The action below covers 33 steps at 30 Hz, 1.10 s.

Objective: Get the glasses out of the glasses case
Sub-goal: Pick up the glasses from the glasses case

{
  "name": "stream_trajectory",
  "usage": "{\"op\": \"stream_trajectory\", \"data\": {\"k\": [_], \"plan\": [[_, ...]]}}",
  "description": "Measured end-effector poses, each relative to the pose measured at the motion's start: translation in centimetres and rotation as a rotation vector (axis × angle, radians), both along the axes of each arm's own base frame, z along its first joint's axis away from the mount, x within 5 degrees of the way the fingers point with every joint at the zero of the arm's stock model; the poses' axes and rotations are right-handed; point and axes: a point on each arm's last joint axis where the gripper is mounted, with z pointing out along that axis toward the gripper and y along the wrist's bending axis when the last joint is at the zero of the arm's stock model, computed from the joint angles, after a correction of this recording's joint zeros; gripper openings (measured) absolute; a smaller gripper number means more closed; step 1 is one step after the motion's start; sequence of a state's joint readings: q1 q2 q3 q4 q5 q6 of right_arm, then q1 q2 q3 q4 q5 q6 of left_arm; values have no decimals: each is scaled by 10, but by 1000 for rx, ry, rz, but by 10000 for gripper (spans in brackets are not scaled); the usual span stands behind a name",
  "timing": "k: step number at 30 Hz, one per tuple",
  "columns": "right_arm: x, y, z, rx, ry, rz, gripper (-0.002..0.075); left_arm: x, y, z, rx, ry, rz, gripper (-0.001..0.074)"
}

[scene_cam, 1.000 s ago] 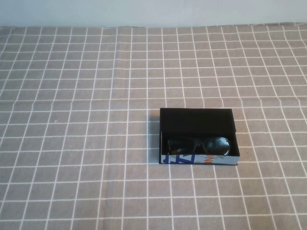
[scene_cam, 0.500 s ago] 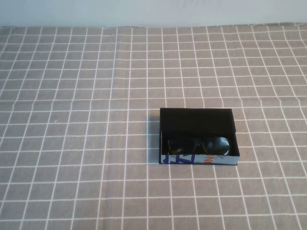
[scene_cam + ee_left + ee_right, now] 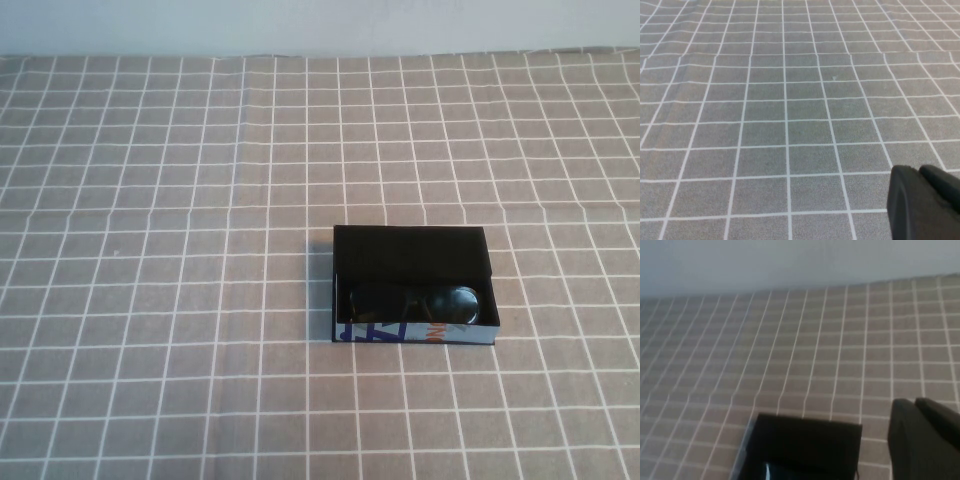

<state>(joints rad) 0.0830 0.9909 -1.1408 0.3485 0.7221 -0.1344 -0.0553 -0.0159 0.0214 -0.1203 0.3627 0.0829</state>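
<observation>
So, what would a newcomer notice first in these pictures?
The open glasses case, black against the grey checked tablecloth, lies right of the table's centre. The dark glasses lie inside it, behind its white printed front. The left end effector and right end effector show only at their wrist views' edges.

Black glasses (image 3: pixel 415 303) in a black case (image 3: pixel 412 285) fronted white, blue and orange; grey table (image 3: pixel 150 300) cloth with white grid.

Glasses case (image 3: pixel 414 285) open on the checked cloth ahead of me, right of centre, black lid folded back. Black dark-lensed glasses (image 3: pixel 414 303) lie inside, behind its white printed front.
</observation>
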Motion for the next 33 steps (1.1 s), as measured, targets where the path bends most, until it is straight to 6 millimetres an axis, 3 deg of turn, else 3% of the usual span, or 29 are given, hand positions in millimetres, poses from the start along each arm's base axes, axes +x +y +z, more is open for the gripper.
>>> {"op": "stream_trajectory", "data": {"k": [7,16,20,27,33], "plan": [[53,27,-51,-220,114,373,-18,0,0,0,0,0,0,-5],[86,92,-112,-660,295,825,-13,0,0,0,0,0,0,-5],[99,119,-125,-725,311,900,50,0,0,0,0,0,0,-5],[126,145,-157,-733,358,925,282,0,0,0,0,0,0,-5],[139,152,-182,-744,385,924,315,0,0,0,0,0,0,-5]]}}
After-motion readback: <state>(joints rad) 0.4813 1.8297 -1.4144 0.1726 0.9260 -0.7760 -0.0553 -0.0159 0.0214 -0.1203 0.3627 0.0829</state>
